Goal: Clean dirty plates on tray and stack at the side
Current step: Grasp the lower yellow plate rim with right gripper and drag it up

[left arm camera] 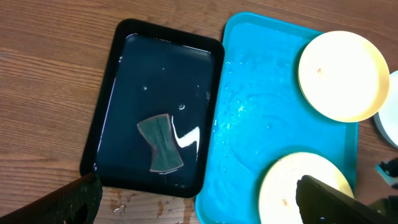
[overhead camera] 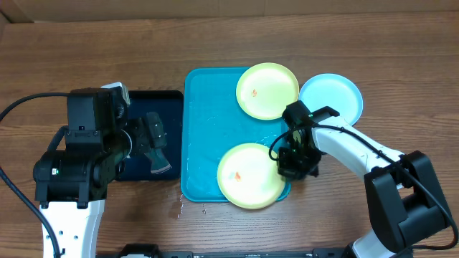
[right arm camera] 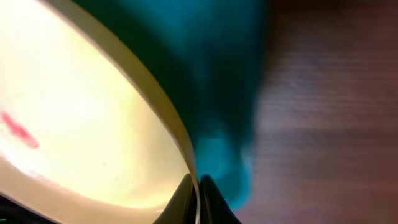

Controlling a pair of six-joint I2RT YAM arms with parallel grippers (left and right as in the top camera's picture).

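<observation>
overhead, the turquoise tray (overhead camera: 204,122) lies in the middle of the wooden table (overhead camera: 401,50), its floor wet and glistening. two lime-green plates rest on it. the upper green plate (overhead camera: 267,90) sits at the tray's upper right corner, spilling over the right rim, with a small orange smear near its centre. the lower green plate (overhead camera: 247,175) sits at the lower right corner, its edge hanging past the tray's bottom rim, and it carries an orange smear too. the blue plate (overhead camera: 331,97) is off the tray, on the table in the upper right of the frame, right next to the upper green plate; whether the two touch i cannot quite tell from above.

the right gripper (overhead camera: 292,166) is down at the right edge of the lower green plate. in the right wrist view its fingertips are pinched tight on that plate's thin rim, with the tray blurred behind.

the left gripper (overhead camera: 156,147) hangs over the dark tray (overhead camera: 168,97) left of the turquoise one, jaws spread wide and empty. in the left wrist view a grey-green sponge (left arm camera: 160,143) lies in shallow water inside the dark tray.
</observation>
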